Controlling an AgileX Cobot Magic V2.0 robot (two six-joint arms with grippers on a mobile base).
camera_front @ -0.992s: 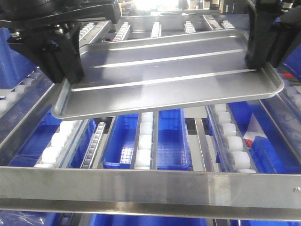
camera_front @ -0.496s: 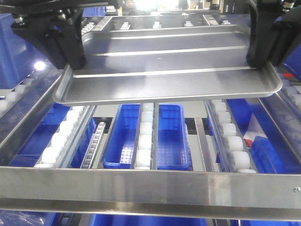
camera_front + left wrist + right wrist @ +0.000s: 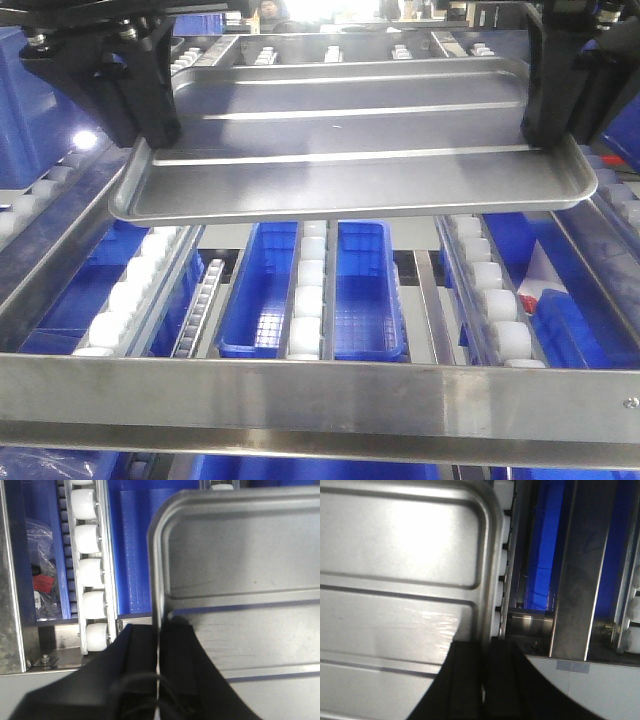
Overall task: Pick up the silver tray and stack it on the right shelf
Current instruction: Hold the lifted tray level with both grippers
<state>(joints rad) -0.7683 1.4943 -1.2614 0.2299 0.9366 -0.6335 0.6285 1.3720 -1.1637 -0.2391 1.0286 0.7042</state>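
The silver tray (image 3: 350,130), shiny with long raised ridges, hangs level above the right shelf's roller rails (image 3: 310,290). My left gripper (image 3: 150,140) is shut on the tray's left rim; in the left wrist view (image 3: 158,630) both black fingers pinch that rim (image 3: 156,580). My right gripper (image 3: 545,135) is shut on the tray's right rim; in the right wrist view (image 3: 484,647) its fingers clamp the rim (image 3: 490,580). The shelf's wide steel front bar (image 3: 320,400) runs across the foreground below the tray.
Blue bins (image 3: 365,295) sit under the roller rails. White rollers (image 3: 92,570) lie just left of the tray's corner, and a flat steel rail runs right of the tray. A bag with a red label (image 3: 42,582) lies in a bin at left.
The tray has levelled out from a left-down tilt and moved slightly away over the shelf. Both grippers stay shut on its rims.
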